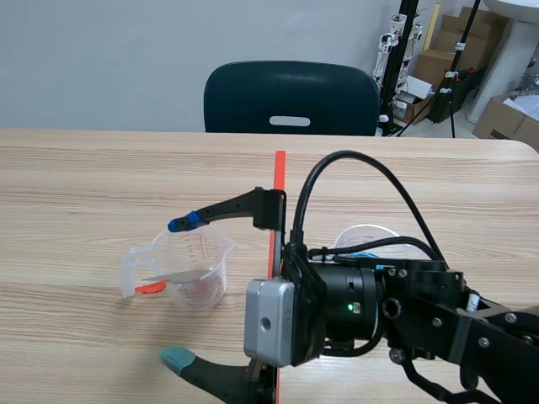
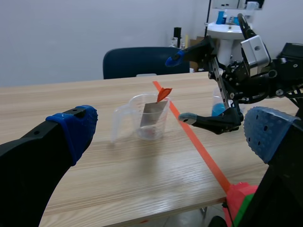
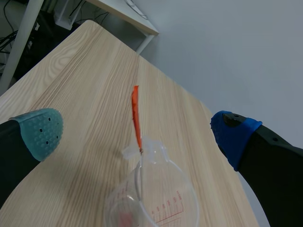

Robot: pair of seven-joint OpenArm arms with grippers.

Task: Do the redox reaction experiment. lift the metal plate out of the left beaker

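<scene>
On table point(image 1: 84, 185): left beaker point(image 1: 192, 268) holding metal plate point(image 2: 154, 113); right gripper point(image 3: 137, 132) beside it; 2nd beaker point(image 1: 364, 239) to right; chair point(image 1: 290, 97) behind table.

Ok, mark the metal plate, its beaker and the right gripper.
metal plate point(image 2: 154, 115): left wrist view, middle of its grey face.
measuring beaker point(image 1: 205, 252): scene view, clear wall at red marks.
right gripper point(image 2: 180, 89): left wrist view, midway between its fingertips.

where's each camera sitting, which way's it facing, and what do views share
Scene view: between the arms, facing across the wooden table toward the dark chair; shows the right arm's open right tool by the clear plastic beaker.
Left wrist view: on the left arm, low at the table's edge, facing the beaker; open left tool frames it.
Right wrist view: on the right arm, looking down at the beaker past its own pads.
Shared: all show the beaker; the first two show the right tool.
</scene>
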